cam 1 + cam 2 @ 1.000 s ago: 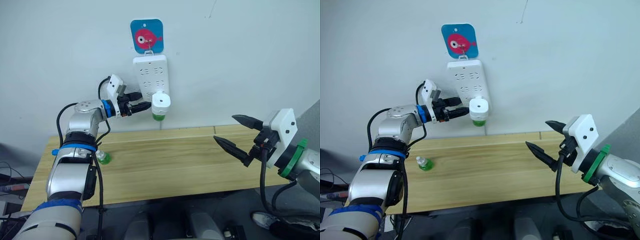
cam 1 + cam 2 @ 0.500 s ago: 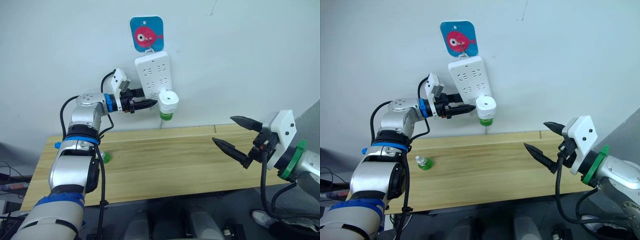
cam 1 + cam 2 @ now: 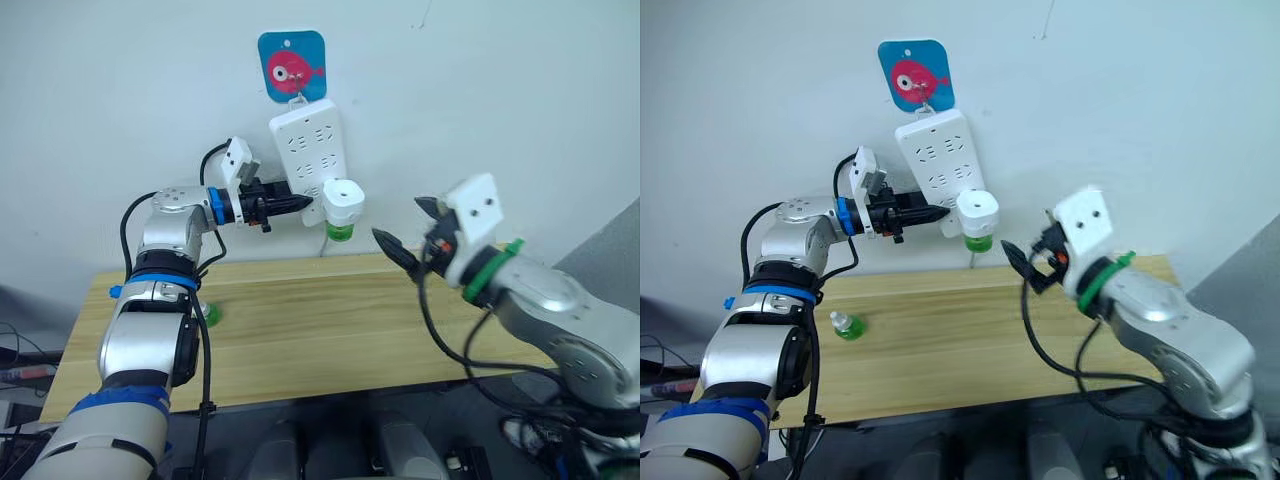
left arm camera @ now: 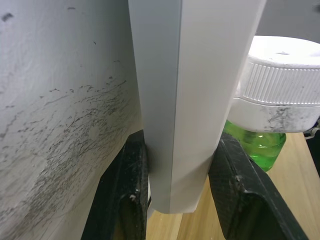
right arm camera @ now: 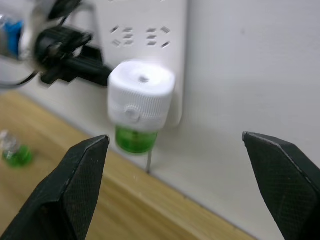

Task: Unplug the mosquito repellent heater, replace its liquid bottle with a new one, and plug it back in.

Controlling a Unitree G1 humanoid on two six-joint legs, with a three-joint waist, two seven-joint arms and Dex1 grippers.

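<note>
The mosquito repellent heater [image 3: 342, 198] is a rounded white unit plugged into the lower right of a white power strip [image 3: 308, 145] on the wall. Its green liquid bottle [image 3: 340, 232] hangs beneath it. My left gripper [image 3: 297, 204] is shut on the strip's lower edge just left of the heater; the left wrist view has a black finger [image 4: 131, 190] on each side of the strip [image 4: 175, 100]. My right gripper [image 3: 397, 218] hangs open to the heater's right, facing it [image 5: 141, 97] without touching. A second small green bottle [image 3: 208, 313] lies on the wooden table [image 3: 330, 320].
The strip hangs from a blue hook plate with a pink fish [image 3: 292, 65]. A thin cable drops from the strip to the table's back edge [image 3: 971, 262]. The table butts against the white wall.
My right arm has swung in from the far right and up, so its open gripper now faces the heater. My left gripper has closed in on the strip's lower edge.
</note>
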